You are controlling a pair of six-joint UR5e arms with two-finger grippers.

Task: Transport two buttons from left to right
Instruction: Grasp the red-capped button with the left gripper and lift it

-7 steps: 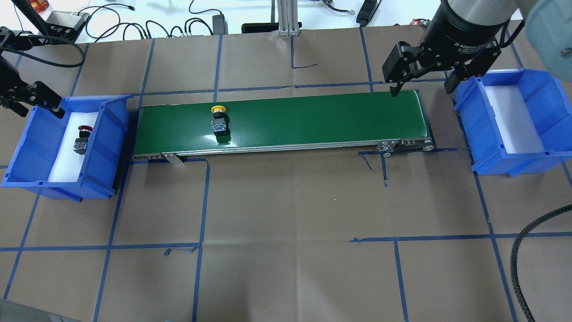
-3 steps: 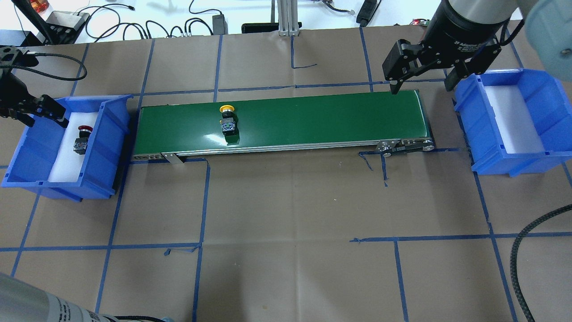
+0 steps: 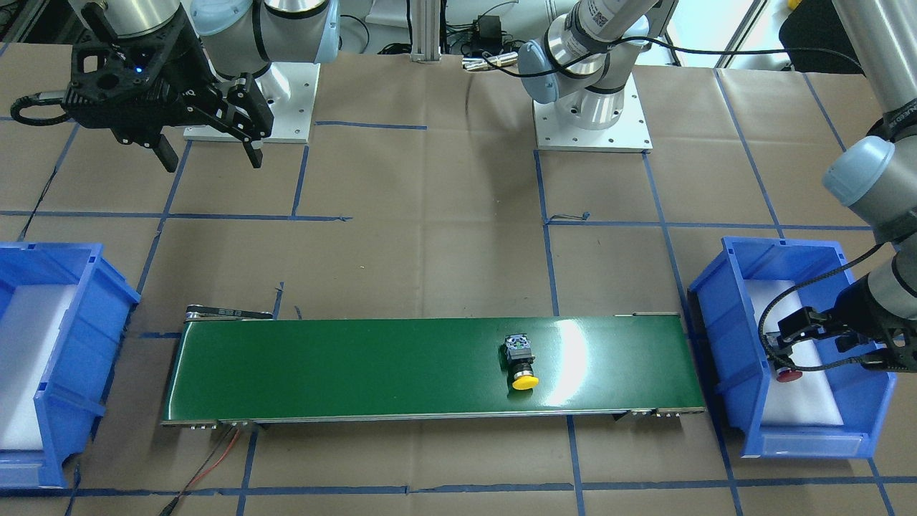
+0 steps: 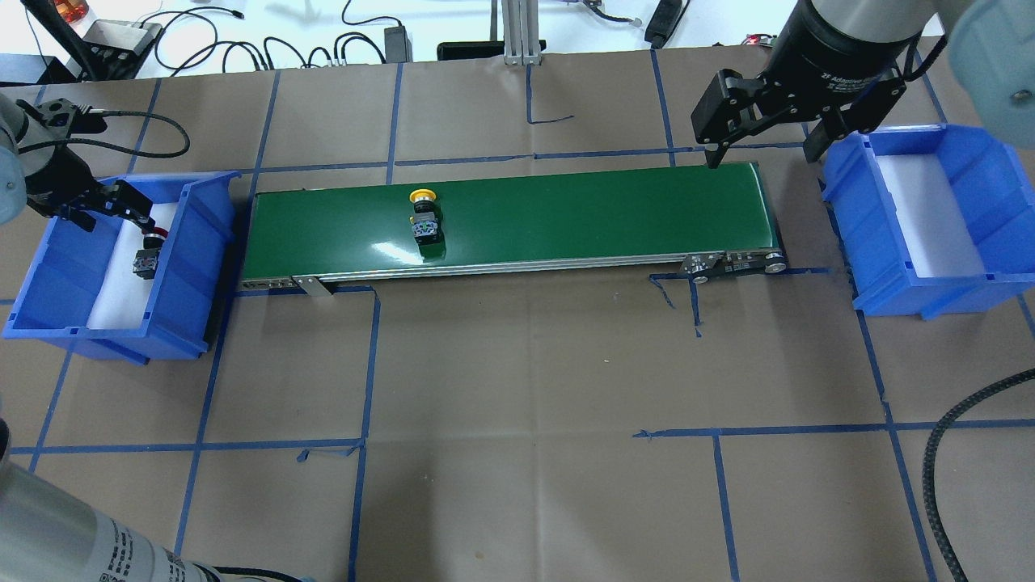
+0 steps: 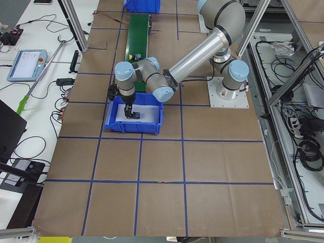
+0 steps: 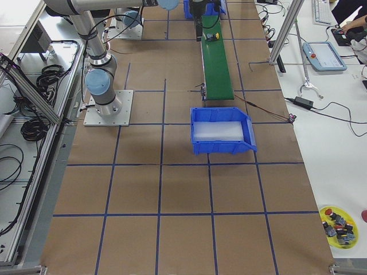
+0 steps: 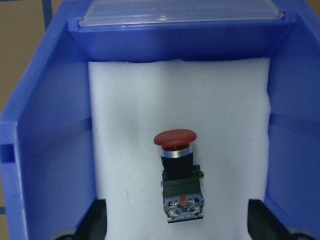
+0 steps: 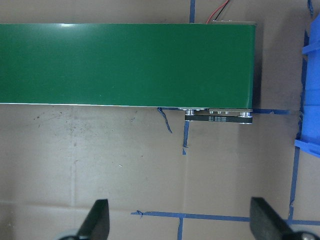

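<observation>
The yellow-capped button (image 4: 424, 217) (image 3: 521, 362) lies on its side on the green conveyor belt (image 4: 566, 210), left of the belt's middle. In the left blue bin (image 4: 48, 267) (image 7: 45, 130) the red-capped button (image 4: 148, 250) (image 7: 180, 175) lies on white foam. My left gripper (image 4: 109, 215) (image 3: 824, 351) is open and coming down at about that bin's rim, over the red button, whose body lies below its fingers (image 7: 95, 222) without touching them. My right gripper (image 4: 762, 152) (image 3: 210, 156) hangs open and holds nothing above the belt's right end, its fingers (image 8: 97, 220) spread wide.
The right blue bin (image 4: 994, 170) (image 3: 79, 287) holds only a white foam pad. Cables and boxes lie along the table's far edge (image 4: 283, 48). A black hose (image 4: 938, 453) curves in at the near right. A yellow dish of spare buttons (image 6: 338, 223) sits off the table.
The yellow button has ridden rightward along the belt. My left gripper has moved right and down toward the left bin, over the red button. The right gripper has hardly moved.
</observation>
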